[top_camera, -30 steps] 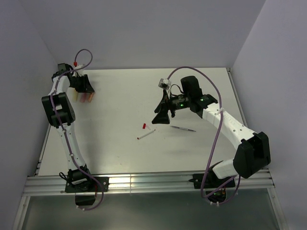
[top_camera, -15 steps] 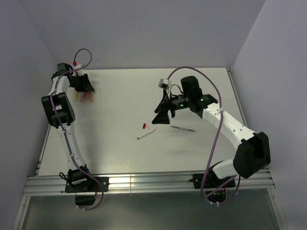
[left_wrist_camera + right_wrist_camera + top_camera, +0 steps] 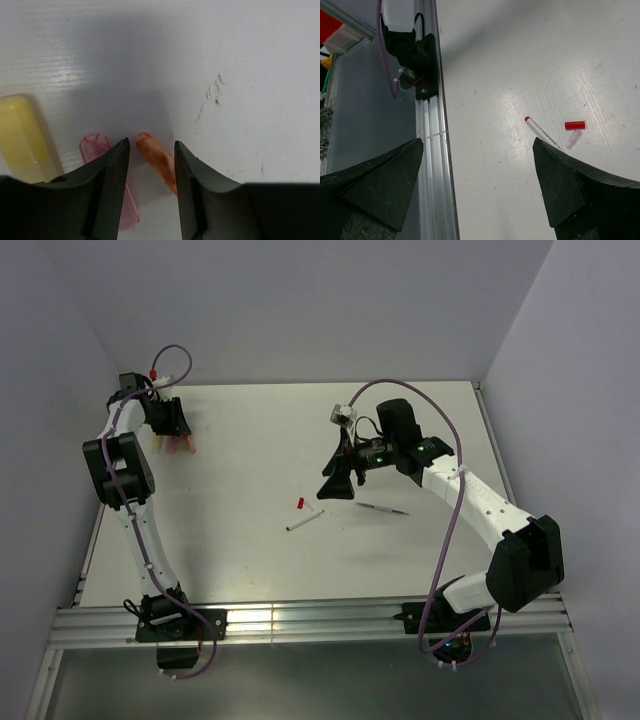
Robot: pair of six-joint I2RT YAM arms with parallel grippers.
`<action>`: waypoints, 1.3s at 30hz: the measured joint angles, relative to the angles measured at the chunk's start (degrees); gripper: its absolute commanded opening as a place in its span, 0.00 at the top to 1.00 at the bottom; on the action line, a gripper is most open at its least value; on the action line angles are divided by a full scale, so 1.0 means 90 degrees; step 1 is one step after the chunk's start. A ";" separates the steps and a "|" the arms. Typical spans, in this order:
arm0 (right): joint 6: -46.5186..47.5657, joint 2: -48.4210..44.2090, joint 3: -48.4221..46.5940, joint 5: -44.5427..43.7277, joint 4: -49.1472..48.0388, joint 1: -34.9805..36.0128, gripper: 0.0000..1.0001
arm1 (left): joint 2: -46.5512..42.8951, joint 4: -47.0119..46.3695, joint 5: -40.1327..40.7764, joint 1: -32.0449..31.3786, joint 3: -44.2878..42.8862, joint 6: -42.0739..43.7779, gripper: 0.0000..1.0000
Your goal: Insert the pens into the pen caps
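1. The left gripper (image 3: 150,144) hangs low over the far-left corner of the table (image 3: 250,440). Its fingers are part-way apart and pinch nothing. They straddle the gap between a pink pen (image 3: 97,149) and an orange pen (image 3: 159,161), probably to line up on one.
2. The right gripper (image 3: 478,145) is spread wide and empty at mid-table, just right of the white pen (image 3: 542,131) and red cap (image 3: 575,125), likely so it can reach either.
3. Count:
   - Three stubby pens lie far left: a yellow pen (image 3: 20,135), the pink one and the orange one.
   - Two thin pens lie in the middle: the white one and a grey pen (image 3: 382,508).
   - There is one red cap. A tiny clear piece (image 3: 573,138) beside it may be another cap, but it is too small to tell.
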State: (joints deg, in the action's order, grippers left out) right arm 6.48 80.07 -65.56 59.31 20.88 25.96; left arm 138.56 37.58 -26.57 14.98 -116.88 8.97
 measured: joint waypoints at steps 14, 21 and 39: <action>0.0058 -0.0017 0.0000 -0.0022 0.0029 0.0000 0.01 | -0.0379 0.0024 0.0486 -0.0141 0.0537 -0.0197 0.55; 0.0078 -0.0053 0.0000 -0.0061 0.0053 -0.0002 0.01 | -0.0529 0.0090 0.0425 -0.0151 0.0712 -0.0265 0.47; 0.1770 0.1209 -0.0818 -0.3623 0.2749 -0.3313 0.15 | -0.4396 -0.0962 0.0894 -0.1520 0.2501 0.0770 0.44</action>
State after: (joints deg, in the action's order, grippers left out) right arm 22.41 90.96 -72.93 26.70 45.63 -3.86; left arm 99.00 28.93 -18.52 1.30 -94.37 15.90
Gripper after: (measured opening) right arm 0.866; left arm 0.566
